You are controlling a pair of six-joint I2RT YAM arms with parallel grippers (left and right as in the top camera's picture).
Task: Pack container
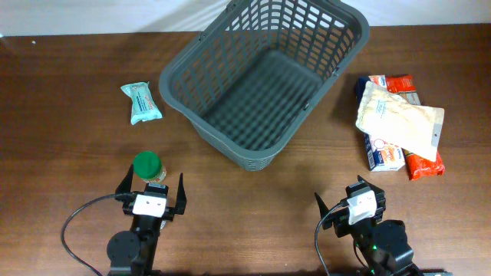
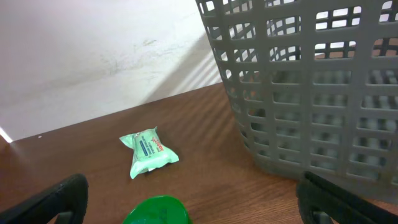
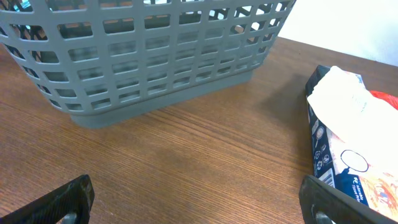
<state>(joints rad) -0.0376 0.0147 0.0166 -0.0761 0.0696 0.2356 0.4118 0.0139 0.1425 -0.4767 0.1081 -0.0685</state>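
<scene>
both arms sit low at the near edge of the table (image 1: 69, 153), folded back over their bases with the wrists pointing away toward the far side. the left gripper (image 1: 152, 182) is spread as wide as it goes and holds nothing; its dark fingers (image 2: 56, 198) show at the two bottom corners of the left wrist view. a green-lidded jar (image 1: 147, 163) stands right at the mouth of that gap, with no finger touching it. the right gripper (image 1: 347, 193) is turned slightly toward the left, its jaws likewise fully apart and empty over bare wood. the container (image 1: 265, 92) stands upright on the far middle of the table, set at an angle, well ahead of both grippers and between them, with nothing visible inside. a green wipes packet (image 1: 141, 102) lies flat to its left. to its right a cream pouch (image 1: 400, 119) rests on top of several red-and-white packets (image 1: 423, 163).
</scene>
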